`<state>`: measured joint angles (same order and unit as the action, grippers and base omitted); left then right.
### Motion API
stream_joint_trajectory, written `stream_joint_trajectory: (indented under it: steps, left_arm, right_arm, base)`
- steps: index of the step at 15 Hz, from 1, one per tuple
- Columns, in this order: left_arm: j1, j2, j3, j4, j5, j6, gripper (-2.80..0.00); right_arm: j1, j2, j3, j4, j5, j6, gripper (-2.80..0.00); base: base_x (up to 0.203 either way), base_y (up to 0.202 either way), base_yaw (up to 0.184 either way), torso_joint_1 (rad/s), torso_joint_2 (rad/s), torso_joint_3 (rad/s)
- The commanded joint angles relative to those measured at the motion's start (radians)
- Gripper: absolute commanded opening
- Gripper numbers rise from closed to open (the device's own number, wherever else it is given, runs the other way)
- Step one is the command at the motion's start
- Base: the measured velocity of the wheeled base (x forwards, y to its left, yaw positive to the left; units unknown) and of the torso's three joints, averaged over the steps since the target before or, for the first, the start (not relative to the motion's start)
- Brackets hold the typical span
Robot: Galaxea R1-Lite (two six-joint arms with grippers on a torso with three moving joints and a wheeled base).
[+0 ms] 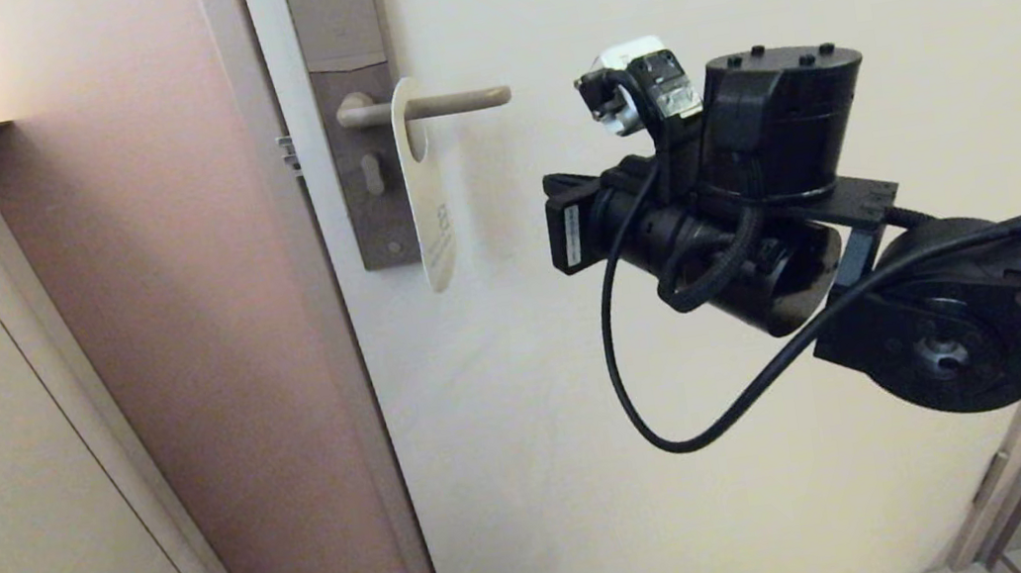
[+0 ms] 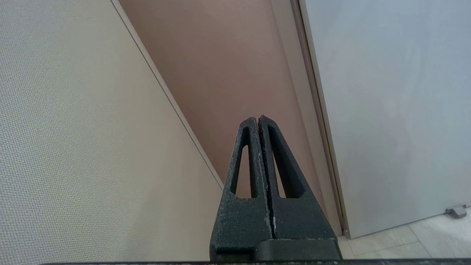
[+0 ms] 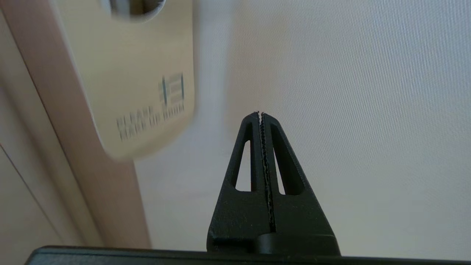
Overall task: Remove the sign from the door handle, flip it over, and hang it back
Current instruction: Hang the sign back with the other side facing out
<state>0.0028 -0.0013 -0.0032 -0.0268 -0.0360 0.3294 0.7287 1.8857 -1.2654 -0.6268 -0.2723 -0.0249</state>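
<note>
Right gripper [image 3: 261, 115] comes nearest, jaws pressed together and empty, levelled at the door, drawing back. Beyond, at its ten o'clock, the sign [image 1: 426, 200] hangs white-faced on the door handle [image 1: 445, 104], untouched. Left gripper [image 2: 258, 120], closed, idles low.

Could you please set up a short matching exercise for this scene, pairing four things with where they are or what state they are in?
Things:
1. sign
2. door handle
3. right gripper
4. left gripper

Places or states:
A. shut and empty, raised in front of the door, off to one side of the hanging card
B. hanging with its pale printed side showing
C. shut and empty, aimed at the corner beside the door frame
D. sticking out level from the lock plate, passing through an oval hole

Pairs: 1-B, 2-D, 3-A, 4-C
</note>
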Motion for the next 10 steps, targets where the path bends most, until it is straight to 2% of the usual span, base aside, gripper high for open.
stream_joint_trajectory:
  steps: [1, 5, 8, 10]
  left_arm:
    - [0.0, 0.001, 0.0, -0.001, 0.001, 0.002, -2.8]
    - [0.0, 0.001, 0.0, -0.001, 0.001, 0.002, -2.8]
    - [0.0, 0.001, 0.0, -0.001, -0.001, 0.002, -2.8]
    - [0.0, 0.001, 0.0, -0.001, -0.001, 0.002, -2.8]
  right_arm:
    - [0.003, 0.032, -0.085, 0.107, -0.024, 0.025, -2.8]
    - [0.003, 0.012, -0.112, 0.269, -0.206, 0.046, -2.8]
    - [0.004, -0.013, -0.146, 0.415, -0.408, 0.048, -2.8]
    - [0.004, -0.01, -0.18, 0.472, -0.587, 0.056, -2.8]
  base:
    - [0.0, 0.0, 0.0, 0.0, 0.0, 0.0]
    - [0.0, 0.0, 0.0, 0.0, 0.0, 0.0]
    - [0.0, 0.0, 0.0, 0.0, 0.0, 0.0]
    - [0.0, 0.0, 0.0, 0.0, 0.0, 0.0]
